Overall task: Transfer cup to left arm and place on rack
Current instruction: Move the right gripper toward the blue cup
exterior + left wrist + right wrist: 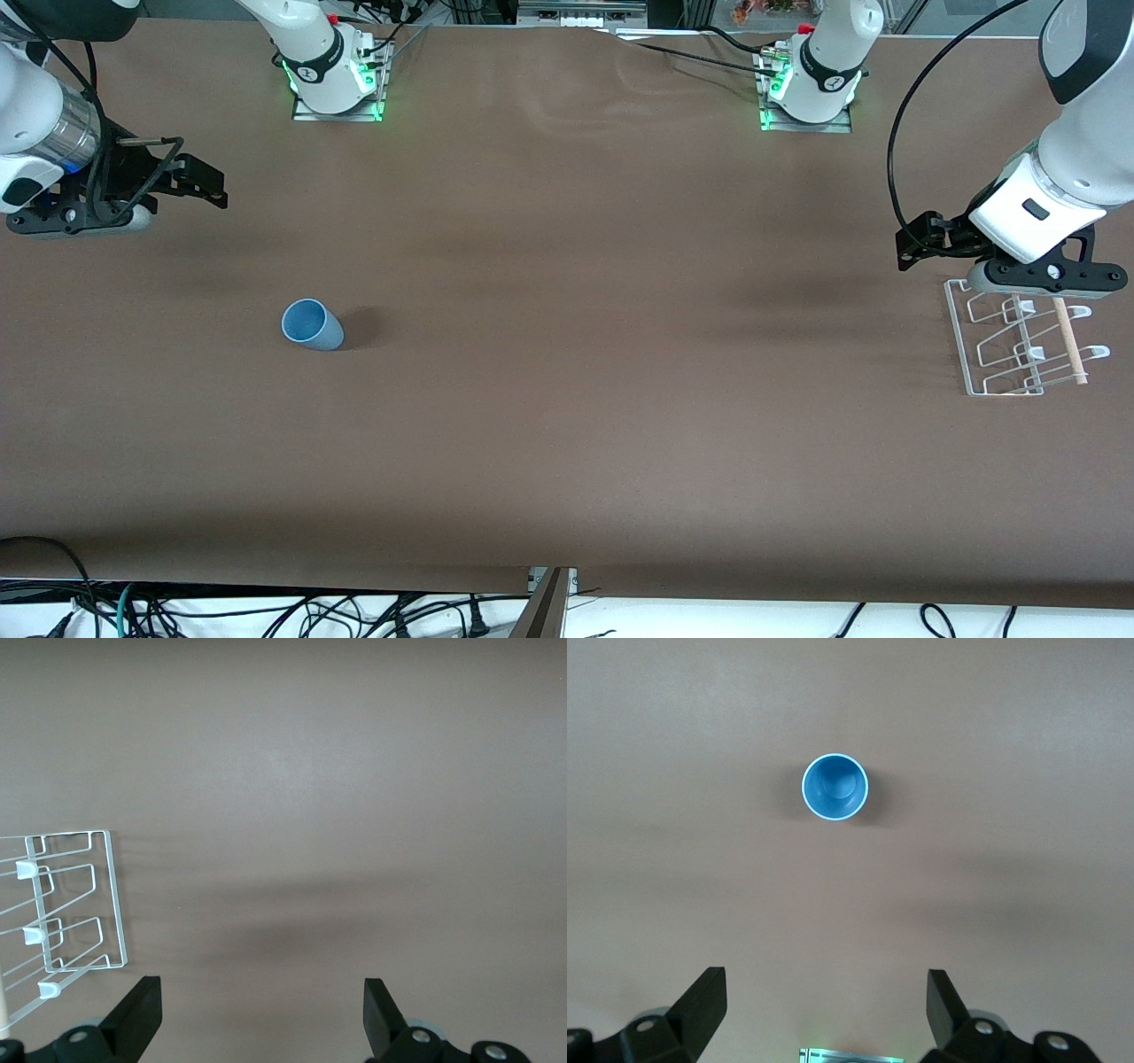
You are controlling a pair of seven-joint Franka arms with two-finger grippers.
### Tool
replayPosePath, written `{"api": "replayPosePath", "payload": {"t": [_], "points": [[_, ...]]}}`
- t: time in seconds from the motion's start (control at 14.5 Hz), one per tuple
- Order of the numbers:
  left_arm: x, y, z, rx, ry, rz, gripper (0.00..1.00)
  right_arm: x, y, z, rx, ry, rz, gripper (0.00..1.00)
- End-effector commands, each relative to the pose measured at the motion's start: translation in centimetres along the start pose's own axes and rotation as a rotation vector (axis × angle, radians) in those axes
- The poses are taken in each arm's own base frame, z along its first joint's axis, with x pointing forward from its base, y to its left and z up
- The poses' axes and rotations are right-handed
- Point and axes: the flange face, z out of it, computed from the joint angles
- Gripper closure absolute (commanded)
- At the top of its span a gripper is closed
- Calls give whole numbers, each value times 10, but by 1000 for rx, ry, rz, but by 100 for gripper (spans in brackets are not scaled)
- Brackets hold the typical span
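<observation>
The light-blue cup (312,324) stands mouth up on the brown table toward the right arm's end; in the right wrist view the cup (834,787) shows its empty inside. My right gripper (205,184) hangs open above the table, apart from the cup, with nothing between its fingers (700,1005). The white wire rack (1019,341) with its wooden rod lies at the left arm's end, and its corner (71,904) shows in the left wrist view. My left gripper (917,241) hovers open and empty beside the rack's edge, its fingers (383,1010) spread wide.
Both arm bases (337,80) (811,89) with green lights stand along the table's edge farthest from the front camera. Loose cables (266,611) lie off the table's near edge. The brown cloth (576,354) stretches bare between cup and rack.
</observation>
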Motion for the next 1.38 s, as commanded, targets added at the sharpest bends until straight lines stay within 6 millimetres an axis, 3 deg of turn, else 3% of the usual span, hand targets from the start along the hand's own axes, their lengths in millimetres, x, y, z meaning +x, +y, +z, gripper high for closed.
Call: {"api": "replayPosePath", "payload": {"t": [0.0,0.34,0.69,0.9,1.1,1.31], "points": [[-1,0,-7,-15,-2,19,0,-6,1,-6,-21,-13,-10,0],[-1,2,-8,-15,0,22,0,0,3,-11,-26,-10,-10,0],[0,3,-6,-15,-2,24,0,7,10,2,-49,-29,-3,0],[0,4,-6,-14,-2,24,0,31,13,33,-37,-41,-9,0],[0,4,-6,-14,0,26,0,72,16,88,-25,-34,-4,0],[-1,5,-6,-14,-2,27,0,98,35,142,-20,-10,-4,1]]}}
